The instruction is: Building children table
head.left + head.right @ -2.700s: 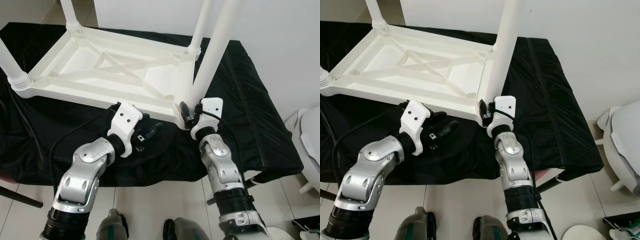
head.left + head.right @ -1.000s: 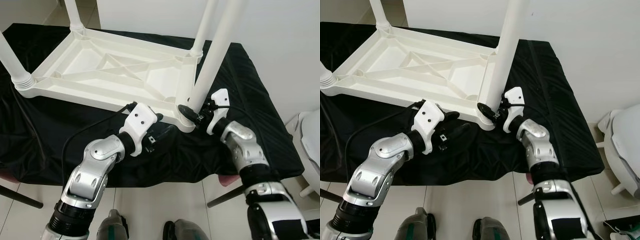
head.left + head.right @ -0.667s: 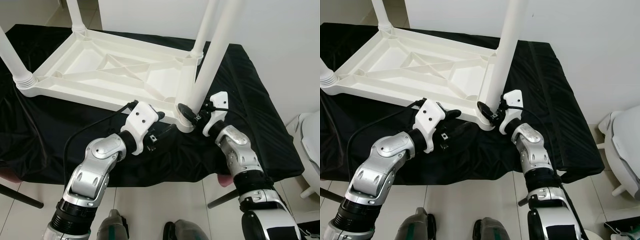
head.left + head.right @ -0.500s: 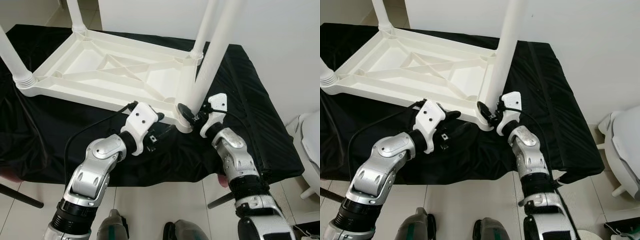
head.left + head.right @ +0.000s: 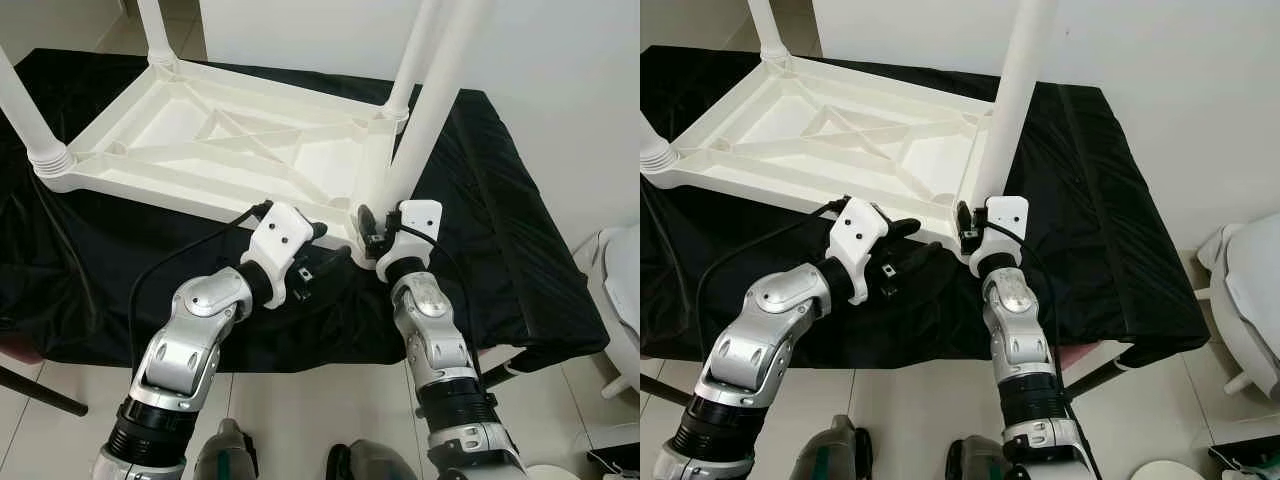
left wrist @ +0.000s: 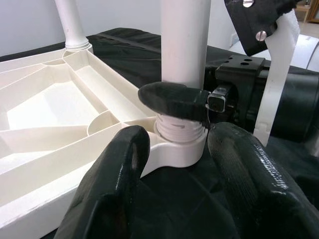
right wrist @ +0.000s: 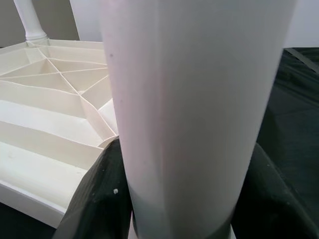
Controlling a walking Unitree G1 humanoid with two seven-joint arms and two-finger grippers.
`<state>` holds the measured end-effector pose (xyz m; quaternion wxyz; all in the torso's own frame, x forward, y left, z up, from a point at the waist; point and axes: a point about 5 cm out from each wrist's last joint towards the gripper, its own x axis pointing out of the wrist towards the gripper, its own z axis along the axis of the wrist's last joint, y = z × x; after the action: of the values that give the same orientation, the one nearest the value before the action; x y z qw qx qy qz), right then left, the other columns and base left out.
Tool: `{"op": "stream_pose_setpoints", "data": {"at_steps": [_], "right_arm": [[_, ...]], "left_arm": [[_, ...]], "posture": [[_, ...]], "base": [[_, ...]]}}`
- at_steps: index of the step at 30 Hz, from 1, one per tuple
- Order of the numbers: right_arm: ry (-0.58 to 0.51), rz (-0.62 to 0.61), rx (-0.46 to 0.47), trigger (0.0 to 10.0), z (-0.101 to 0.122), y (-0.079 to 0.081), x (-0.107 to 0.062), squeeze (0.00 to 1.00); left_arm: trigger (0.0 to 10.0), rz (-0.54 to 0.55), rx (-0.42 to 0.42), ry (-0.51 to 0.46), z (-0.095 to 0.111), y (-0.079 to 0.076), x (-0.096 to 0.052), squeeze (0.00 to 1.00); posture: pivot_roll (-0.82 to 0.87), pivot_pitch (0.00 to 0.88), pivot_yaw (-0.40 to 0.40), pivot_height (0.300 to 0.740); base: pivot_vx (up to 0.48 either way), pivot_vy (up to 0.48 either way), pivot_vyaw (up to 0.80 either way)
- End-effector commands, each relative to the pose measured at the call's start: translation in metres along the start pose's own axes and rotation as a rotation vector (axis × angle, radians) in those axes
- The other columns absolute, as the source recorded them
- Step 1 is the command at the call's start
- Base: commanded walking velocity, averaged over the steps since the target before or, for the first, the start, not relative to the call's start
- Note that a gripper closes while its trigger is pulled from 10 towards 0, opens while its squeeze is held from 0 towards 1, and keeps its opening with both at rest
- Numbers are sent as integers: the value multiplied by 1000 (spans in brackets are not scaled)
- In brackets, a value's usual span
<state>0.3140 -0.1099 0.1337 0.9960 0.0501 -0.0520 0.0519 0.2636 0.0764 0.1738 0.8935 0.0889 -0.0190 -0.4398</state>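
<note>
A white plastic children's table (image 5: 120, 165) lies upside down on a black cloth, with legs pointing up. At its near right corner socket (image 6: 180, 144) stands a white leg (image 5: 430, 110), leaning slightly. My right gripper (image 5: 371, 222) is shut on the base of this leg, one black finger (image 6: 172, 98) across its front; in the right wrist view the leg (image 7: 189, 99) sits between both fingers (image 7: 94, 199). My left gripper (image 5: 325, 262) is open just left of that corner, low over the cloth, its fingers (image 6: 119, 169) pointing towards the socket, both short of it.
The black cloth (image 5: 500, 200) covers a low platform whose front edge runs just before my arms. A white fixture (image 5: 620, 290) stands on the tiled floor at the right. A dark bar (image 5: 40, 392) crosses the floor at lower left. White wall lies behind.
My right forearm has swung in from the right to stand straight below the leg's base, still gripping it. The left gripper has barely moved.
</note>
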Motion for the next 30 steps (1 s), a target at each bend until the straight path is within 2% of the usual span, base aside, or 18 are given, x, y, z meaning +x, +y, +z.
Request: {"op": "stream_pose_setpoints", "data": {"at_steps": [1, 4, 5, 6, 9, 11, 12, 13, 14, 15, 19, 21, 24, 30], "right_arm": [[-3, -73, 26, 10000, 3, -16, 0, 0], [-14, -52, 23, 10000, 6, -16, -1, 0], [-13, -11, 43, 10000, 6, -14, -1, 745], [-19, 38, 59, 10000, 8, -14, 0, 1000], [-23, 71, 70, 10000, 9, -14, 0, 1000], [-19, 170, 31, 10000, 13, -21, 4, 1000], [-19, 170, 31, 10000, 13, -21, 4, 1000], [-2, 232, 15, 10000, 13, -26, 6, 682], [11, 295, 10, 10000, 15, -30, 8, 0], [11, 295, 10, 10000, 15, -30, 8, 0], [54, 482, -48, 10000, 12, -33, 12, 0], [54, 482, -48, 10000, 12, -33, 12, 0], [109, 649, -72, 10000, 4, -27, 15, 0], [125, 710, -72, 10000, 3, -24, 21, 0]], "left_arm": [[10000, 109, -6, 5, -2, 6, 0, 0], [10000, 109, -4, 6, -3, 6, 0, 0], [10000, 109, -3, 6, -3, 7, 0, 0], [10000, 108, -1, 5, -2, 6, 0, 0], [10000, 107, 1, 5, -2, 6, 0, 0], [10000, 102, 3, 5, -1, 6, 0, 0], [10000, 102, 3, 5, -1, 6, 0, 0], [10000, 101, 3, 4, -1, 5, 0, 0], [10000, 98, 3, 3, -1, 5, 0, 0], [10000, 98, 3, 3, -1, 5, 0, 0], [10000, 93, 2, 2, 0, 4, 0, 0], [10000, 93, 2, 2, 0, 4, 0, 0], [10000, 84, 4, -1, 1, 5, 1, 0], [10000, 83, 6, -5, 3, 6, 2, 0]], "posture": [[-65, 0, -55, 740], [-64, 0, -53, 740], [-63, 0, -53, 740], [-61, 0, -53, 740], [-61, 0, -53, 740], [-60, 0, -52, 740], [-60, 0, -52, 740], [-60, 0, -51, 740], [-63, 0, -48, 740], [-63, 0, -48, 740], [-69, 0, -44, 740], [-69, 0, -44, 740], [-75, 0, -30, 740], [-71, 0, -28, 740]], "base": [[0, 0, 0], [0, 0, 0], [0, 0, 0], [0, 0, 0], [0, 0, 0], [0, 0, 0], [0, 0, 0], [0, 0, 0], [0, 0, 0], [0, 0, 0], [0, 0, 0], [0, 0, 0], [0, 0, 0], [0, 0, 0]]}}
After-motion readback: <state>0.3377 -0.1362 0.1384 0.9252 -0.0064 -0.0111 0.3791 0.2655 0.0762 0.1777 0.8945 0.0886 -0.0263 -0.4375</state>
